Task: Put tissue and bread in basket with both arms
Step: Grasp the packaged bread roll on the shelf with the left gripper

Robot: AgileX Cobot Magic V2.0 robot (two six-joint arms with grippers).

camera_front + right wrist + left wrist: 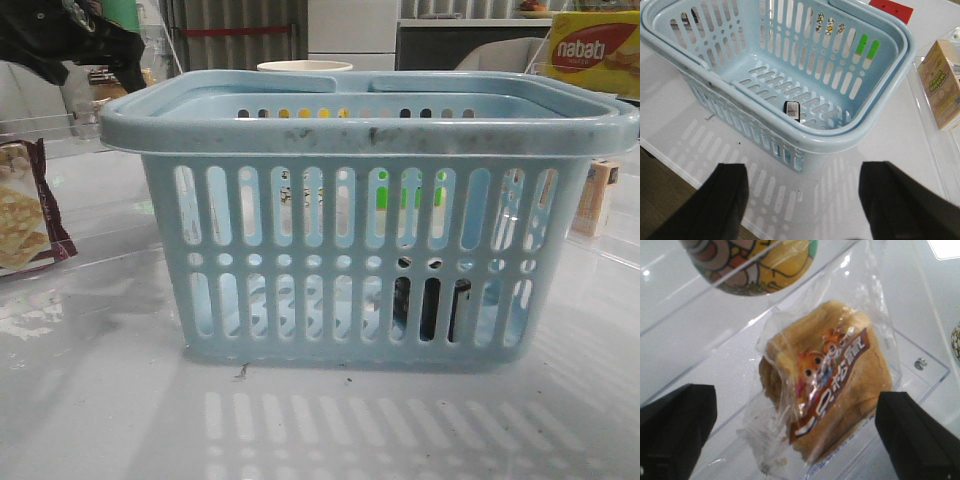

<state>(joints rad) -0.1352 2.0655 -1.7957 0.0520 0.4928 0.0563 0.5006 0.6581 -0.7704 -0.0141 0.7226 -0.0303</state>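
1. The tissue (792,110) shows in the right wrist view only as a tiny black pack on the basket (866,131) floor, with no detail readable; in the front view it is dark patches behind the slots.
2. The bread (827,382) label's small print is blurred.
3. The left gripper (797,432) and right gripper (802,202) fingers are cut off by the picture edges.
4. The cracker pack (25,210) is cut by the front view's left edge.
5. The yellow nabati box (592,50) is cut by the right edge.
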